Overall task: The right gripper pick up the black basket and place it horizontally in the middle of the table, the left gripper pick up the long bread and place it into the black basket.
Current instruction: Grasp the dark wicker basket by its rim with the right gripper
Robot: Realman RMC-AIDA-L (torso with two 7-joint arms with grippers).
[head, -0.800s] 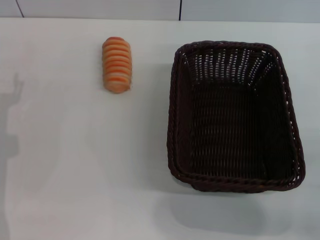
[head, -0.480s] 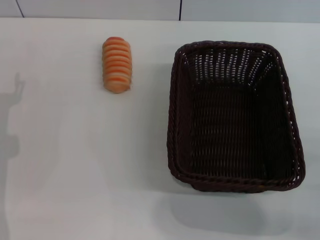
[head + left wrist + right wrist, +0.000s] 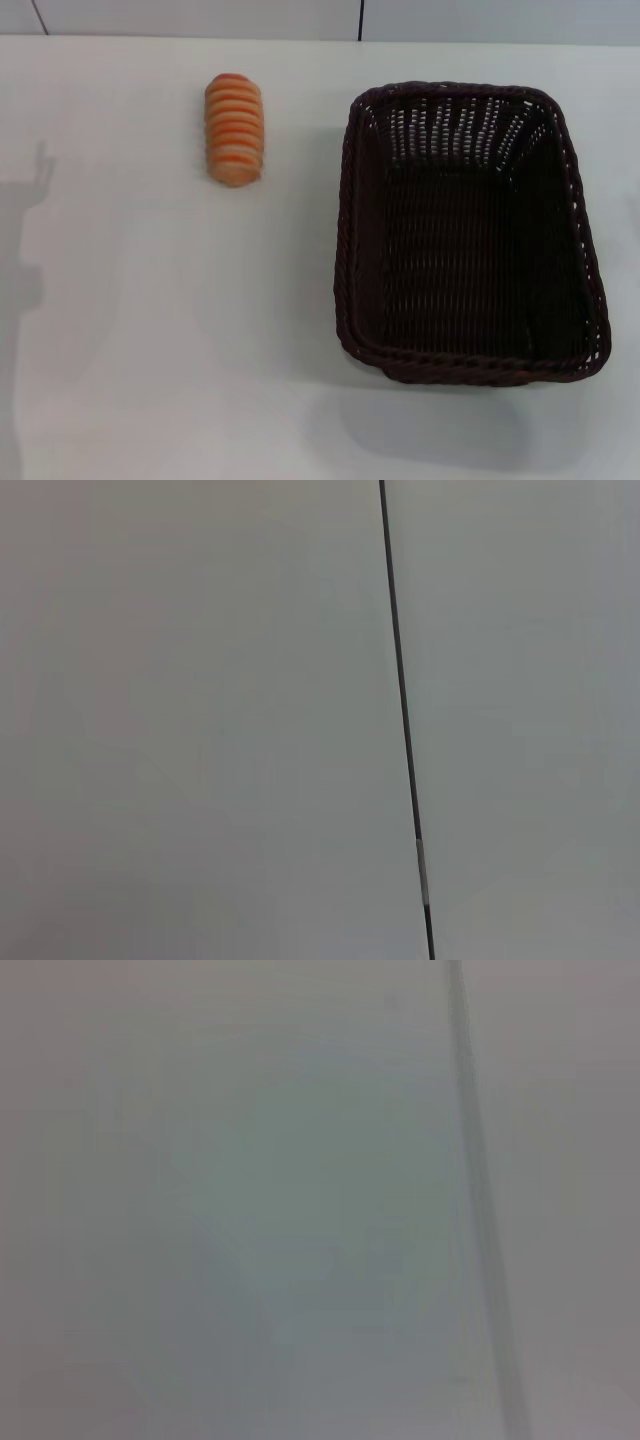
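On the white table (image 3: 150, 330): a basket and a bread, well apart.
To the right the black basket (image 3: 470, 235) lies with its long side running away from the robot; the long bread (image 3: 234, 129) lies far left. Neither gripper shows, so their state cannot be told.

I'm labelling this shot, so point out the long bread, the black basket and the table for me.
long bread (image 3: 234, 130), head view, middle of its ridged top.
black basket (image 3: 455, 357), head view, near braided rim.
table (image 3: 160, 330), head view, bare white surface.
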